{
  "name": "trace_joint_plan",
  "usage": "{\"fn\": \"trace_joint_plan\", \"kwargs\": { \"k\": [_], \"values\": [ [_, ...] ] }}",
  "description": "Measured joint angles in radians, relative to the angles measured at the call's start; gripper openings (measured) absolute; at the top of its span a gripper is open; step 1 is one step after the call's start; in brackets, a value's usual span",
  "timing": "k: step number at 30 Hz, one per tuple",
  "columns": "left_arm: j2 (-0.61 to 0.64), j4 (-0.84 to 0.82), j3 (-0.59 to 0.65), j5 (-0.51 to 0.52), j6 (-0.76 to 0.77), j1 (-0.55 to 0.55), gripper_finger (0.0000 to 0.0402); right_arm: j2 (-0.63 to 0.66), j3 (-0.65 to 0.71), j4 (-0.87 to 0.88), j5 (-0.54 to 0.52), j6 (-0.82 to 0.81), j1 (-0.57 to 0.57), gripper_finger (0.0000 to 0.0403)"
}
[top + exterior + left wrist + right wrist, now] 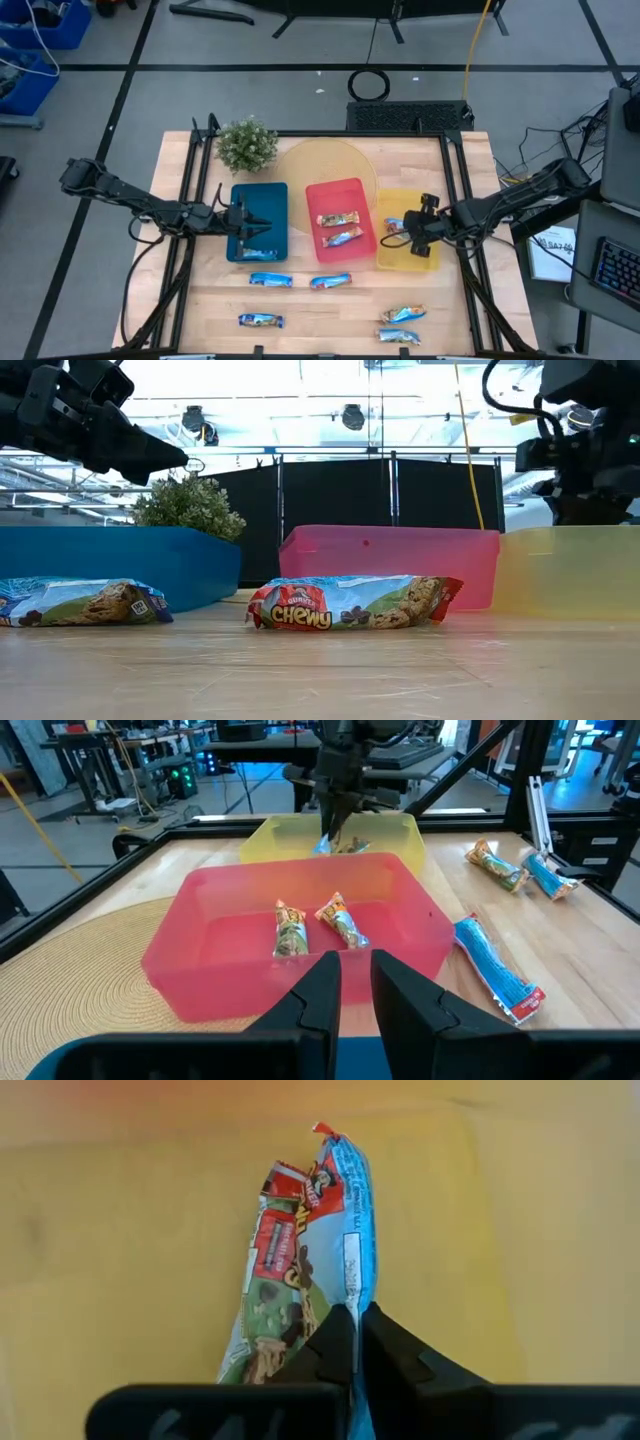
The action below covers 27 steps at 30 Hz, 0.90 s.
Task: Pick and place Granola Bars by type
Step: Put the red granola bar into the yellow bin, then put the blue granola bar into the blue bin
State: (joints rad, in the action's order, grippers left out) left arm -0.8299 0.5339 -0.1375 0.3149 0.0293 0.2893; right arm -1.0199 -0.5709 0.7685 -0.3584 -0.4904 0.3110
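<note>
Over the yellow tray (432, 262) the right hand (357, 1342) is pinched fully shut on the edge of a granola bar (300, 1250), holding it by the thin side seam of the wrapper so the bar hangs just above the tray floor. These bars look light, and the foil is slick and crinkly; the bar inside is probably soft enough to bend or crumble under a hard squeeze. A pinch on the flat crimped seam or end flap, as here, seems the safer hold, though a narrow pinch on shiny foil could slip if the arm swings fast. A grip across the middle of the bar would be firmer but risks crushing it.

The left hand (355, 982) hovers above the blue tray (278, 205), its fingers only a narrow gap apart and nothing visible between them.

Counting from the high view: three trays in a row, blue, red (340, 188) and yellow. Two bars (337, 228) lie inside the red tray. Two bars are at the yellow tray, one of them in the right hand. Five loose bars (271, 281) rest on the tabletop (330, 315) nearer the front edge: two just below the trays, one further toward the left front, and two close together at the right front. With one more in the blue tray, that makes ten bars that I can see; the blue tray's floor is partly hidden by the left arm
</note>
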Motion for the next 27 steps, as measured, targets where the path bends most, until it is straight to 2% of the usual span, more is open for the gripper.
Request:
{"fn": "trace_joint_plan", "kwargs": {
  "k": [3,8,11,14,17,19,24,27],
  "values": [
    [0.0,0.008,0.0,0.0,0.0,0.0,0.0067,0.002,0.0,-0.008,0.014,-0.041,-0.014,0.0027],
    [0.0,0.028,0.0,0.0,0.0,0.0,0.0067,0.023,0.0,-0.002,0.024,-0.101,-0.017,0.0087],
    [0.0,0.049,0.0,0.001,-0.005,0.0,0.0067,0.058,0.001,0.002,0.023,-0.089,-0.017,0.012],
    [0.0,0.051,0.0,0.001,-0.006,0.0,0.0067,0.116,-0.002,0.002,-0.01,-0.072,-0.016,0.0133],
    [0.0,0.043,0.0,0.0,-0.008,0.0,0.0067,0.202,-0.01,-0.048,-0.085,-0.02,-0.005,0.0127],
    [0.0,0.04,0.0,0.0,-0.005,0.0,0.0067,0.266,-0.01,-0.145,-0.13,0.07,0.003,0.0116],
    [0.0,0.045,0.0,-0.001,0.037,0.0,0.0067,0.393,-0.003,-0.461,-0.163,0.373,0.02,0.0073],
    [-0.001,0.031,0.0,-0.047,0.023,0.001,0.0067,0.448,0.062,-0.697,-0.165,0.615,0.033,0.0032]
  ]
}}
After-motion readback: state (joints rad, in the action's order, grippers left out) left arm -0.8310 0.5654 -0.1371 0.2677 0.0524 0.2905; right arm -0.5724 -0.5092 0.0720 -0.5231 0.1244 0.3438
